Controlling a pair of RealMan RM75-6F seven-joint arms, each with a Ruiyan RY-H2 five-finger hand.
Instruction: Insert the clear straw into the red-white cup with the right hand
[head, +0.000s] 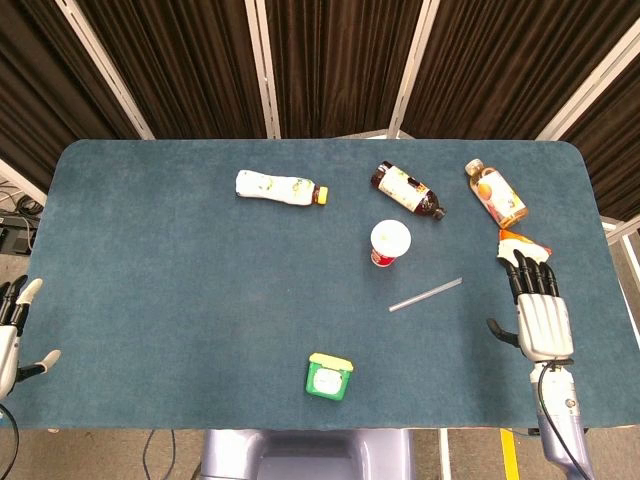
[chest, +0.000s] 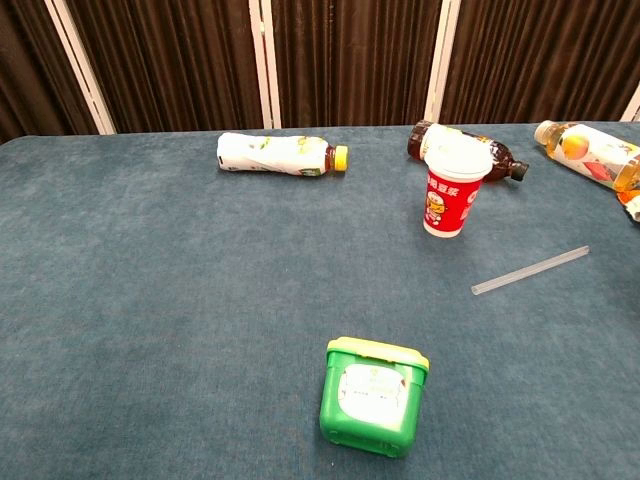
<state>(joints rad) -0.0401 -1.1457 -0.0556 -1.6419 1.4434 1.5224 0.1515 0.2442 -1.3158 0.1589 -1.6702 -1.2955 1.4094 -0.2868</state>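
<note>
The right hand (head: 541, 312), fingers spread and empty, should sweep toward nine o'clock and pinch mid-length the clear straw (head: 426, 295) lying probably flat at the red-white cup's (head: 389, 243) five o'clock.

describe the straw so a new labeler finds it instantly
On the blue table, look at its right half, where the red-white cup stands upright. The clear straw lies flat just in front of that cup, between it and the right hand, touching neither. It is the only thin, see-through stick there; the neighbours are fat bottles and a green box.
</note>
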